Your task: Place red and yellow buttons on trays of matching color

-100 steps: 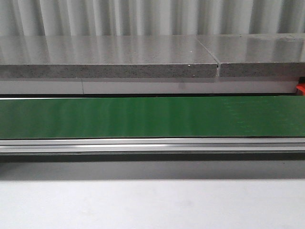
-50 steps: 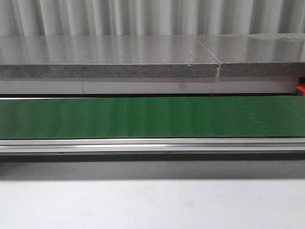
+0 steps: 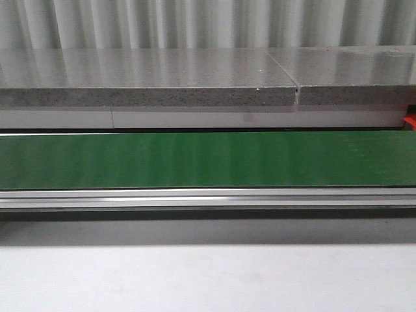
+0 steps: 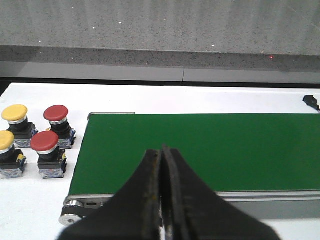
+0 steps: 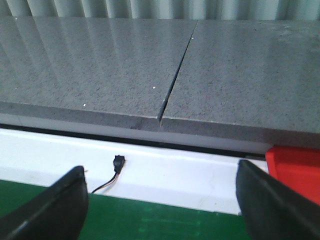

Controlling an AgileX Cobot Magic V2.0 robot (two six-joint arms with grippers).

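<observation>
No button placed yet: four red and yellow mushroom-head push buttons [image 4: 35,140] are seen untouched; left gripper [image 4: 162,200] fingers together, right gripper [image 5: 160,200] fingers apart

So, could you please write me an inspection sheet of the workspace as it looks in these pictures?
Surface: white table carrying a green conveyor belt; nothing lies on the belt.
Job's things: two yellow buttons and two red buttons stand in a group on the table beside the belt's end; a red tray shows partly at the edge of the right wrist view; no yellow tray seen.
Clutter: nothing seen.
Grippers: left end effector shut and empty above the belt; right end effector open and empty.
Cables: thin cable with a small black connector on the table.
Surroundings: grey stone ledge, corrugated wall.
</observation>
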